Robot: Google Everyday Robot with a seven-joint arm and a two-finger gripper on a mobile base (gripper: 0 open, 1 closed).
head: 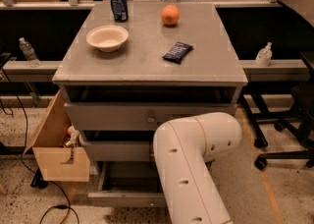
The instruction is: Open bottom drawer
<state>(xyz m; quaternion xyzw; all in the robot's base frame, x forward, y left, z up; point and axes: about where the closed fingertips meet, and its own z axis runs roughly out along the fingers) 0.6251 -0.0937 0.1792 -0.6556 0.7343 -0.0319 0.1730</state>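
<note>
Because the big white arm [191,169] blocks the view, the gripper hides behind it, and I cannot tell what it holds. The bottom drawer [122,199] pokes out left of the arm, low down, its front lying sideways.

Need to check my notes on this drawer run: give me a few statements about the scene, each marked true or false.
1. The orange sits to the right of the can on the cabinet. True.
2. The bowl holds the orange. False: the bowl is empty and the orange lies apart from it.
3. The bottom drawer stands out further than the two drawers above it. True.
4. The gripper is in plain sight on the top drawer's knob. False: the gripper is out of view, hidden behind the arm.
5. The dark packet lies on the floor. False: it lies on the cabinet top.
</note>
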